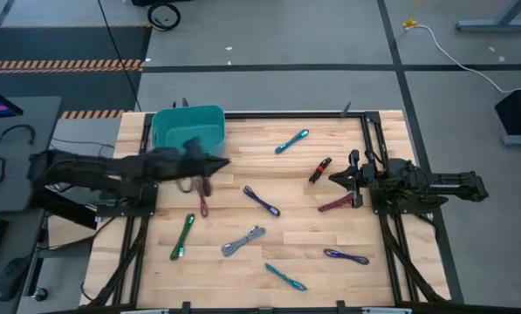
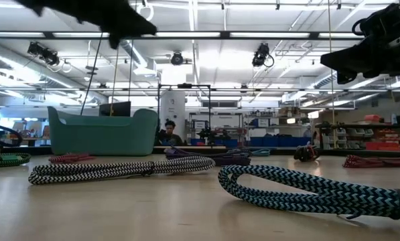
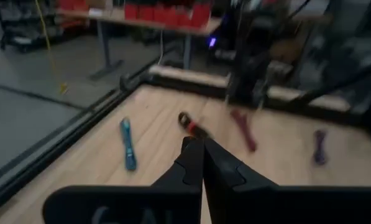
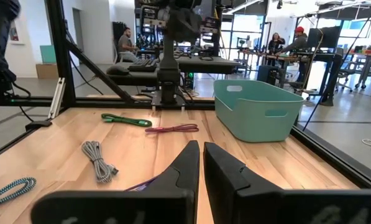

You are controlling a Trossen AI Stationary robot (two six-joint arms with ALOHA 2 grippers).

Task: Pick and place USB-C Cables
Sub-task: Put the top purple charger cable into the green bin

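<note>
While left gripper (image 1: pixel 215 163) is hanging pressed shut, empty, beside teal bin (image 1: pixel 188 127), you're steering toward purple cable (image 1: pixel 202 205) below; spread fingers before descending. Right gripper (image 1: pixel 337 179) is waiting nearly closed.

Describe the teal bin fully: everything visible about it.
The teal bin is an open-topped rectangular tub with rounded corners and a grip cutout in its end wall, and looks like smooth plastic. It stands upright on the wooden table at the far edge, on the left arm's side. Its inside, where visible, looks empty. The left gripper hovers beside its near right corner; whether they touch cannot be told.
</note>
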